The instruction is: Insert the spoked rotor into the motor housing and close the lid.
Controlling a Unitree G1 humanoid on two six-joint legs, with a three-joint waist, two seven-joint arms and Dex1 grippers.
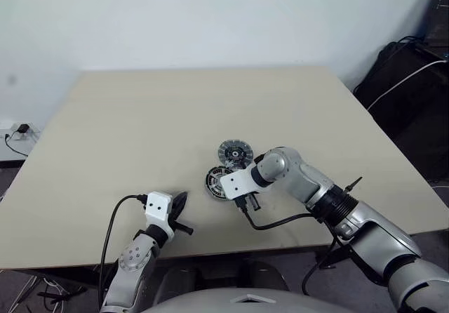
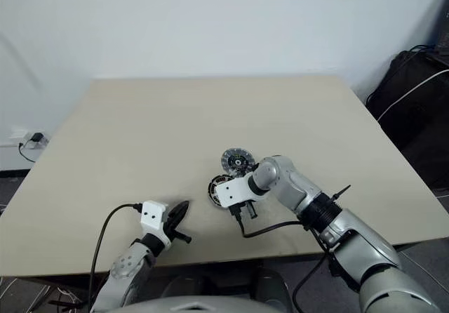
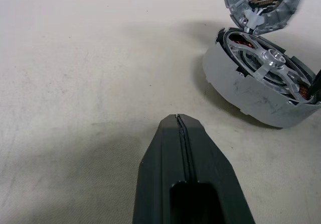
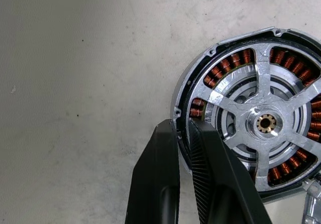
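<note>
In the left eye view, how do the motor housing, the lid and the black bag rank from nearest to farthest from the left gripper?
Seen from the left gripper:
1. the motor housing, on the table, just ahead and to its right.
2. the lid, on the table beyond the housing.
3. the black bag, off the table at the far right.

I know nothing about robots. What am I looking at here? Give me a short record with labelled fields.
Surface: beige table
Motor housing: round, copper windings, lying flat
Spoked rotor: silver spokes, already seated inside the housing
Lid: silver disc beside the housing, not yet on it
Right gripper: fingers closed on the housing's rim
Left gripper: shut, holding nothing, apart from the parts
</note>
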